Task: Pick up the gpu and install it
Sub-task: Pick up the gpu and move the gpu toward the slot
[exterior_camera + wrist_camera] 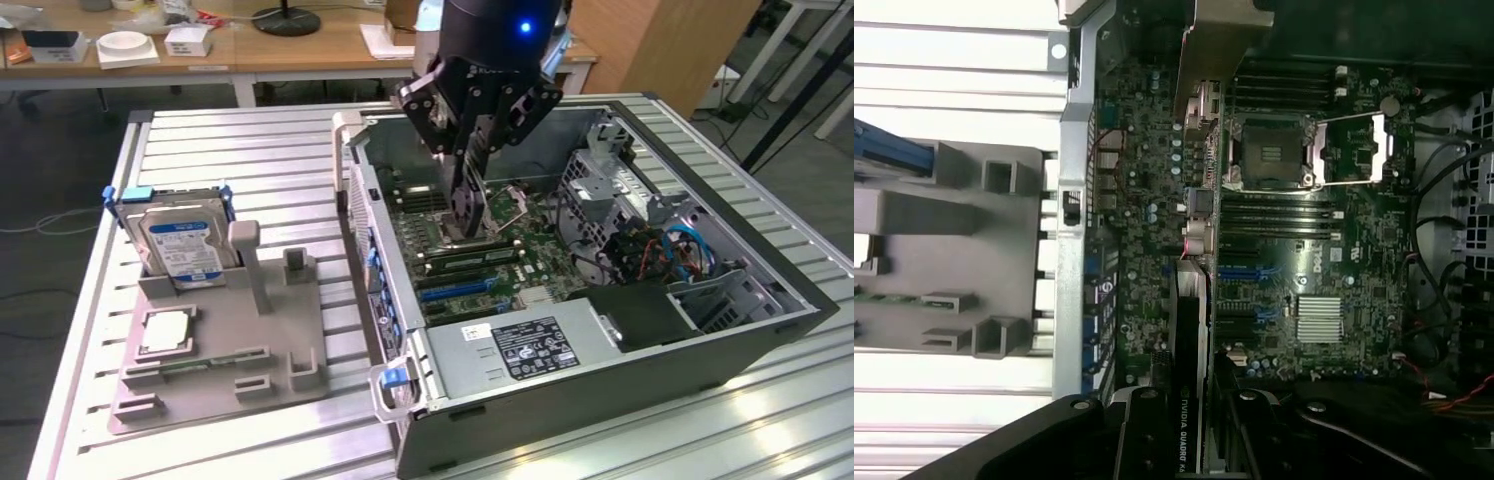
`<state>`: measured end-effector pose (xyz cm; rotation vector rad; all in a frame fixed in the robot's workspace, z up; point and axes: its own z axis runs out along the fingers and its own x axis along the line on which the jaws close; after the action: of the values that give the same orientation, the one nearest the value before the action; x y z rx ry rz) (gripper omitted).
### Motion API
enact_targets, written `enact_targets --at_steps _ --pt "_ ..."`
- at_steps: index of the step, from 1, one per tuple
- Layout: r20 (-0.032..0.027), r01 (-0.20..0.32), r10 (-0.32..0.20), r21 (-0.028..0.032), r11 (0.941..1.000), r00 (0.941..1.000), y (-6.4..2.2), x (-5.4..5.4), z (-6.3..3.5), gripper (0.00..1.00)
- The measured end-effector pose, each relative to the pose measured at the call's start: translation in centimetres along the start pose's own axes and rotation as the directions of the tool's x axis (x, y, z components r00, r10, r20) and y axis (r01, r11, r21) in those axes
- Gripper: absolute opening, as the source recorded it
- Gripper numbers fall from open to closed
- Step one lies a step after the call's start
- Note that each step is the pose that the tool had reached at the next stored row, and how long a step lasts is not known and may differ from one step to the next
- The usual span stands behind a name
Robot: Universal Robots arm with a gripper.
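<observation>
I see the end effector (467, 212) lowered into the open computer case (747, 340), which lies on its side on the slatted metal bench (240, 150). It is clenched on the gpu (1189, 330): the fingers (1144, 440) press on both flat faces of the thin black card and hold it on edge.

In the wrist view I look straight along the card's narrow edge, and white lettering on it reads NVIDIA QUADRO. The card runs out from between the fingers and over the motherboard (1144, 180). Its pale metal end bracket (1199, 150) is at the far end, toward the case's long wall at the top of the view. The card sits just beside the blue expansion slots (1254, 272), with the finned heat sink (1317, 318) a little beyond them. The open processor socket (1274, 150) lies off to the same side as the slots.

In the exterior view the card hangs below the end effector, and its lower edge is still well above the board.

The power supply (521, 350) fills the near end of the case. Toward the exterior view's left, well apart from the end effector, a grey fixture (267, 350) stands on the bench and holds a silver hard drive (180, 245) upright.
</observation>
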<state>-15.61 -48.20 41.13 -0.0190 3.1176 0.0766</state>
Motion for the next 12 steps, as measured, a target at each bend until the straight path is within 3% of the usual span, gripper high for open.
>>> enact_targets --at_steps 12 --pt "-0.0002 0.003 -0.003 0.0000 1.0000 1.0000 0.53 -1.7 0.15 0.26"
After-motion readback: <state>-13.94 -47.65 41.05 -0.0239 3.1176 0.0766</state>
